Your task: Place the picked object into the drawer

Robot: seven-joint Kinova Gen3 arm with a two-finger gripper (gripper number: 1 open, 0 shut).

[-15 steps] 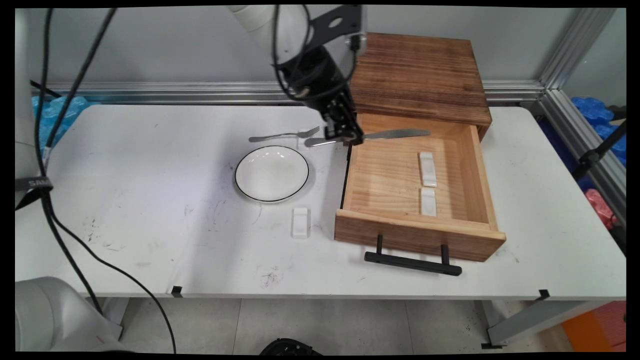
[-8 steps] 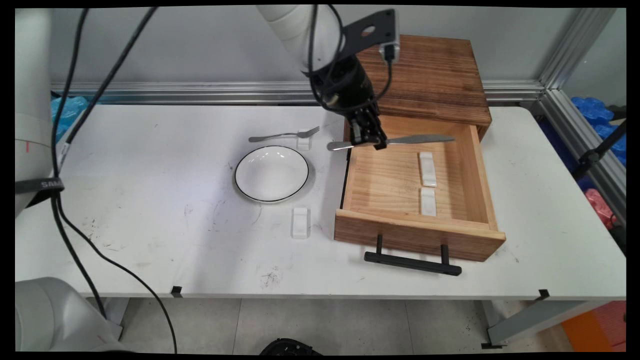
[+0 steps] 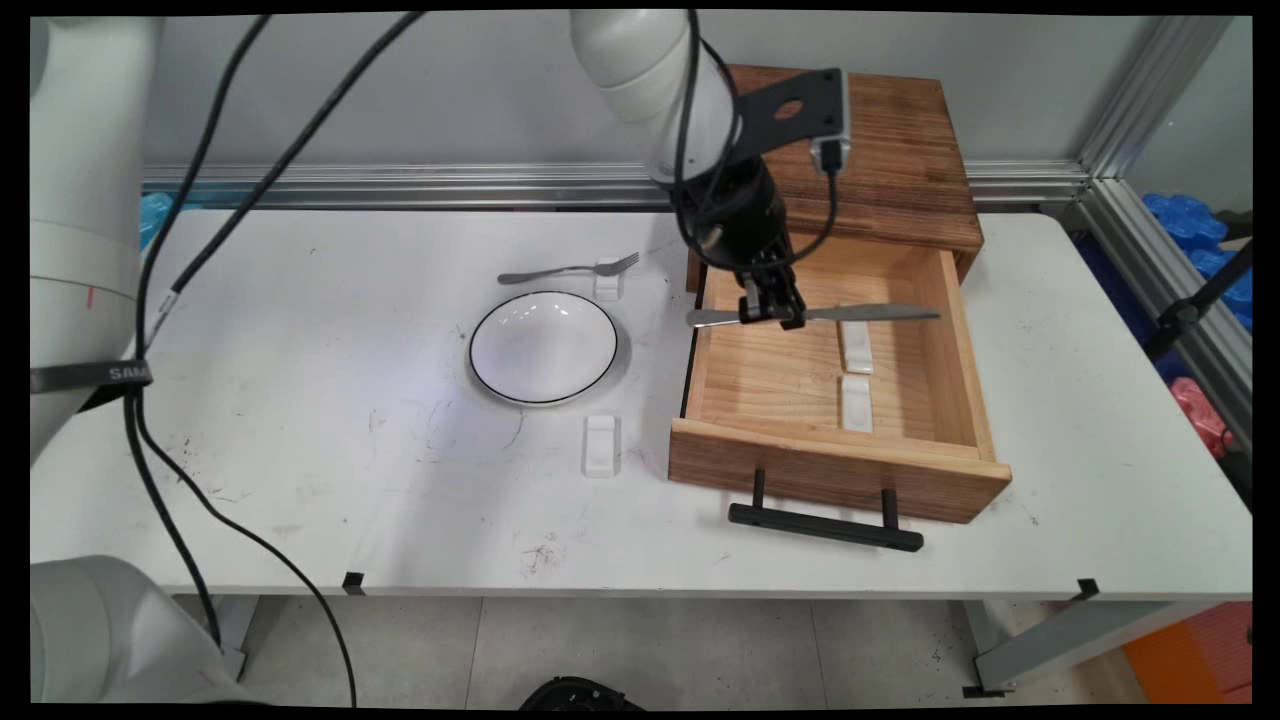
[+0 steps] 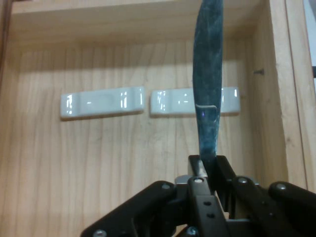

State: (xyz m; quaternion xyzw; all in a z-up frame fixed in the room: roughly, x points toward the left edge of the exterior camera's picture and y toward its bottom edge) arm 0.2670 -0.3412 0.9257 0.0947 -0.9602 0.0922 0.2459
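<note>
Right of centre, a knife [image 3: 815, 314] is being held level by closed fingers [image 3: 772, 318] above two white rests [image 3: 855, 347] in the open drawer [image 3: 950, 330], so alignment across them matters.

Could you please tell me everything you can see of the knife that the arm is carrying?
The knife is a plain table knife of dull silvery metal, in one piece, with a rounded blade. The tool is shut on it near its handle end. It hangs level in the air above the open wooden drawer, its blade pointing toward the drawer's right wall. In the hand view the blade crosses over one of the two white rests lying on the drawer floor. Only the tool touches it.
</note>
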